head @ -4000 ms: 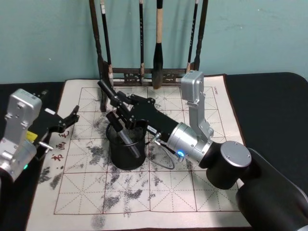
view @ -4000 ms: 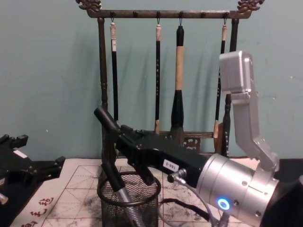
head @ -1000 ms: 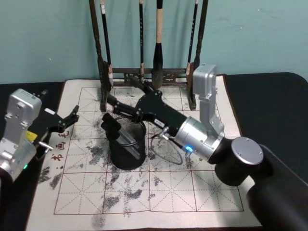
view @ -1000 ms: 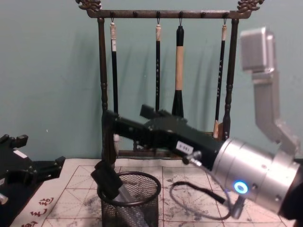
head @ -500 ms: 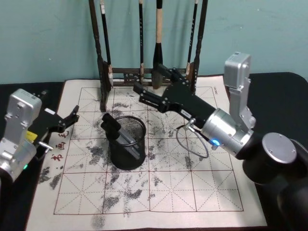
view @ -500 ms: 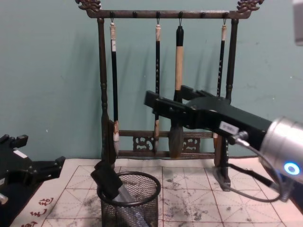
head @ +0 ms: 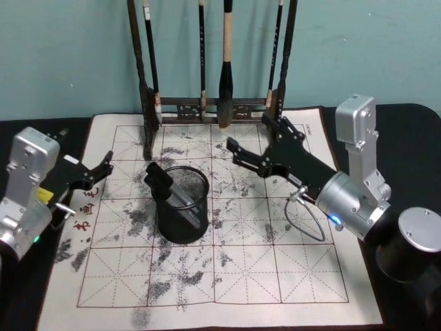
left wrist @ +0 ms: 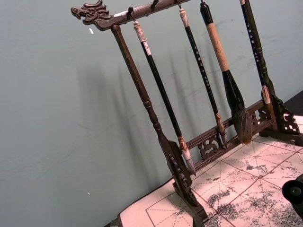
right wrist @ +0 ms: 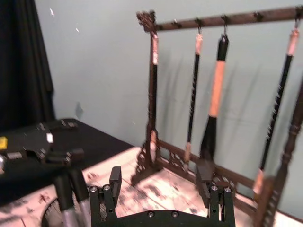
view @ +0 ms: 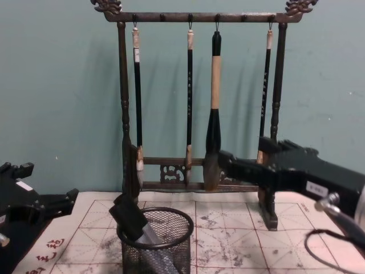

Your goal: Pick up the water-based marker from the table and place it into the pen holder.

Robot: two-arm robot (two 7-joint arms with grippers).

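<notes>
Right gripper (head: 253,153): fingers spread apart, nothing between them. It hangs above the mat (head: 289,276), to the right of the pen holder (head: 182,205) and clear of its rim. The right wrist view confirms this: both fingers (right wrist: 115,182) stand well apart with only air in the gap.

Left gripper (head: 93,174): parked at the left edge of the mat, fingers apart, carrying nothing.

Marker (head: 167,189): inside the pen holder, leaning against the left side of the rim, black cap poking out above it and grey barrel slanting down into the mesh. The chest view shows the same lean, cap (view: 129,216) over the rim, barrel inside. You can judge the placement done.

Risks from here:
- The marker rests tilted, not upright, with its cap outside the rim line. A knock to the cup could tip it, since the cup looks light.
- Your right arm sits to the right of the pen holder and in front of the brush rack's right side. If you swing it back carelessly, it could catch a rack post or the hanging brushes (view: 213,97) and set them swinging or pull the rack over.
- The loose cable (head: 308,219) under the right wrist droops toward the mat; dragging it low could snag the mat or shift it, cup included.

Retreat high and away from both.
</notes>
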